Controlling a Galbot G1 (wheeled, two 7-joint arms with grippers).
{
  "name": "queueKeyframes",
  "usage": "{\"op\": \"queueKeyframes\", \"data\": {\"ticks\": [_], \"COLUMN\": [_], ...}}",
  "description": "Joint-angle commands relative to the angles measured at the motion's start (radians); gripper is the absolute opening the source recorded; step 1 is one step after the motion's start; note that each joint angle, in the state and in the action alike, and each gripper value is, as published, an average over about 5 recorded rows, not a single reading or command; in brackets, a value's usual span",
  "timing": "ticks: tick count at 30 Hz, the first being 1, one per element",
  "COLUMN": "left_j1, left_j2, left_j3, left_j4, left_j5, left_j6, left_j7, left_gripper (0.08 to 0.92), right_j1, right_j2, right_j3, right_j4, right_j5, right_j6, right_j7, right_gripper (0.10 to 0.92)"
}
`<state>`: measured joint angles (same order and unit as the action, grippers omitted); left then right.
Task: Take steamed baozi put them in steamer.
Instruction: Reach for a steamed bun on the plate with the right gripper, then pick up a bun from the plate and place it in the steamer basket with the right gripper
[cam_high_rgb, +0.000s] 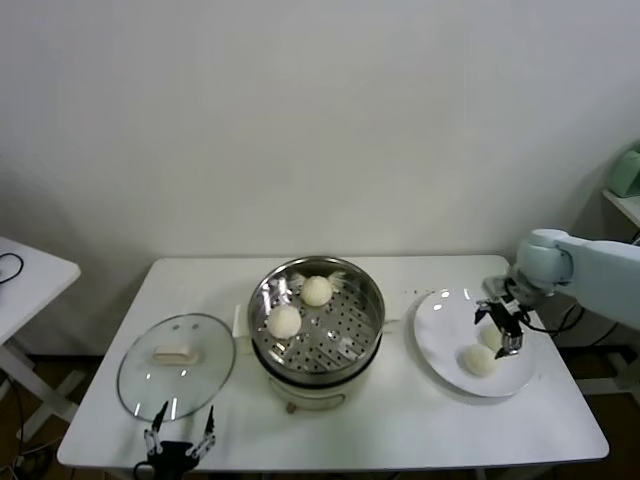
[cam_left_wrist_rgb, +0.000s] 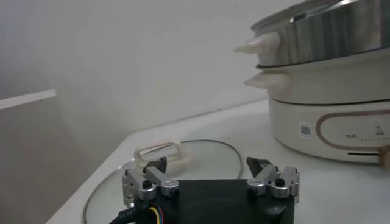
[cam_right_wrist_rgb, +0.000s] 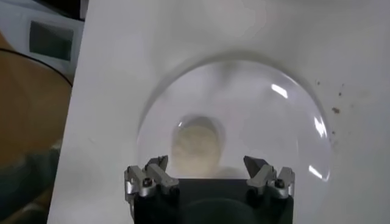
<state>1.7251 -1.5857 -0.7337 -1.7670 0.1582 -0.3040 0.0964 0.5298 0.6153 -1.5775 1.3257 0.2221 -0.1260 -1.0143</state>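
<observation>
Two steamed baozi sit inside the steamer (cam_high_rgb: 316, 335), which stands at the middle of the worktop (cam_high_rgb: 400, 420): one bun (cam_high_rgb: 317, 290) toward the back of the perforated tray, the other bun (cam_high_rgb: 284, 322) nearer the pot's left wall, the two close but not touching. The steel pot rests on its cream-white base, and from the left wrist camera that base (cam_left_wrist_rgb: 332, 125) shows with a label on its side.

Two more baozi lie on the white plate (cam_high_rgb: 440, 335) toward the right edge of the worktop. One plate bun (cam_high_rgb: 479, 359) is in plain sight near the plate's front; the other plate bun (cam_high_rgb: 491, 336) sits just behind it and is partly hidden by the right end effector (cam_high_rgb: 505, 330). That end effector hangs over the plate with its fingers spread, nothing between them. In the right wrist view a pale bun (cam_right_wrist_rgb: 196, 143) lies on the plate (cam_right_wrist_rgb: 292, 122) below, roughly in line with the gap between the spread fingers (cam_right_wrist_rgb: 152, 176).

The glass lid (cam_high_rgb: 176, 365) with its cream handle lies flat on the worktop to the left of the steamer, toward the front left corner. The left end effector (cam_high_rgb: 181, 436) hovers at the front edge, just in front of the lid, its fingers spread and holding nothing; its own camera looks across the lid (cam_left_wrist_rgb: 207, 159) toward the steamer.
</observation>
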Motion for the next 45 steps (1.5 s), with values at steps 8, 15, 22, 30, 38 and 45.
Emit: {"op": "queueKeyframes", "data": {"ticks": [8, 15, 22, 30, 38, 45], "left_j1": [0.001, 0.001, -0.004, -0.005, -0.003, 0.002], "left_j2": [-0.005, -0.003, -0.003, -0.003, -0.006, -0.007], "left_j3": [-0.003, -0.003, 0.001, -0.001, 0.002, 0.005], "left_j4": [0.002, 0.006, 0.010, 0.010, 0.011, 0.003], "left_j5": [0.007, 0.007, 0.008, 0.007, 0.008, 0.013], "left_j6": [0.001, 0.001, -0.001, -0.003, -0.006, -0.004], "left_j7": [-0.001, 0.000, 0.000, -0.001, -0.002, -0.003], "left_gripper": [0.823, 0.823, 0.823, 0.823, 0.823, 0.823], "right_j1": [-0.191, -0.224, -0.248, -0.251, -0.232, -0.061], "right_j2": [0.012, 0.010, 0.016, 0.025, 0.016, 0.012], "right_j3": [0.141, 0.166, 0.193, 0.202, 0.201, 0.114], "right_j4": [-0.067, -0.066, -0.080, -0.085, -0.066, -0.013], "right_j5": [-0.094, -0.107, -0.122, -0.134, -0.134, -0.112], "right_j6": [0.005, 0.000, -0.004, -0.003, 0.004, 0.064], "right_j7": [0.013, 0.016, 0.026, 0.027, 0.020, -0.009], "right_gripper": [0.823, 0.823, 0.823, 0.793, 0.702, 0.678]}}
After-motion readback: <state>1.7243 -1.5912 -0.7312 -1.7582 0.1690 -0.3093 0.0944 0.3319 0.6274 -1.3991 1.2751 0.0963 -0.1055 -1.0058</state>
